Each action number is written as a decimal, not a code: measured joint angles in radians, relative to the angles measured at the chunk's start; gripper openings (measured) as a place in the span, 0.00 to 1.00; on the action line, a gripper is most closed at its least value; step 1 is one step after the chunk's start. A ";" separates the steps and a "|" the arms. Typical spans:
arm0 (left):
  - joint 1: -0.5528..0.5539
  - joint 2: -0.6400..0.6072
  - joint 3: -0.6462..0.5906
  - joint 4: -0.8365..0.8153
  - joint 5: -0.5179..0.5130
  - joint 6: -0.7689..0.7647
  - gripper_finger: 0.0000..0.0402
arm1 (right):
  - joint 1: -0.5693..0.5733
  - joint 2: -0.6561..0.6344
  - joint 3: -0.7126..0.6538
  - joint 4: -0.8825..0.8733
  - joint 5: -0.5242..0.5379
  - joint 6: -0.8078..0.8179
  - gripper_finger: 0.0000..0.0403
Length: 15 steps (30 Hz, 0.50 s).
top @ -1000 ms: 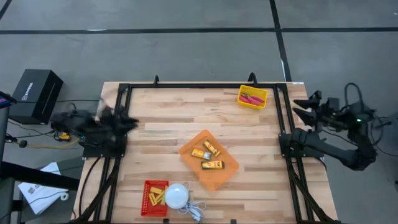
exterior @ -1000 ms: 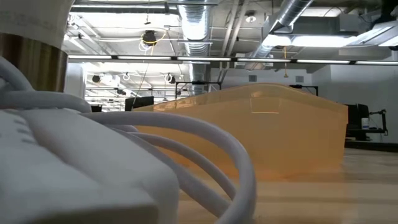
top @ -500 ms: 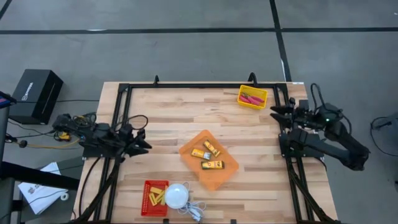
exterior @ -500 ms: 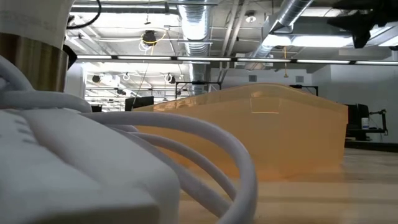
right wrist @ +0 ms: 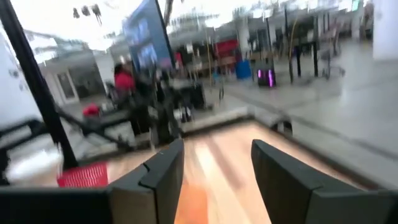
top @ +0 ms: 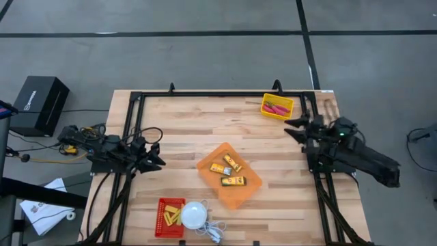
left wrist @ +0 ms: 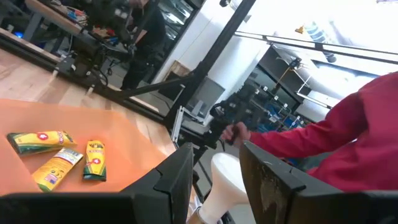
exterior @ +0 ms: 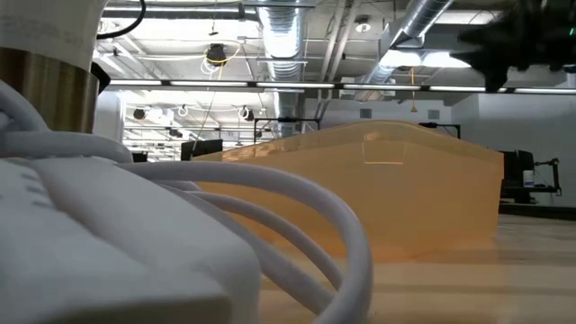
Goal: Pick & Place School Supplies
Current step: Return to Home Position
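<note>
Both with jaws apart, the left gripper [top: 156, 158] sits at the table's [top: 198, 130] left edge, and the right gripper [top: 292, 127], at the right edge, could clip the yellow bin [top: 276, 107] if it swings.

Pale wood-plank table [top: 191, 130]; translucent, probably plastic orange tray [top: 235, 198].

- Black box [top: 39, 104], on the floor well behind the left gripper [top: 156, 159]: we see a short white line of print on its top, too small to read.
- Three packets [left wrist: 94, 160], on the orange tray [left wrist: 127, 134] ahead of the left gripper: each yellow-and-green face carries a red emblem with lettering that we cannot make out.
- White sheet [top: 42, 208], on the floor behind the left gripper: we see dark marks, none legible.
- No other text or number can be read.
</note>
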 joint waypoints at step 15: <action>0.000 0.000 0.000 -0.043 -0.016 -0.030 0.32 | -0.004 0.034 -0.172 0.048 0.079 -0.036 0.49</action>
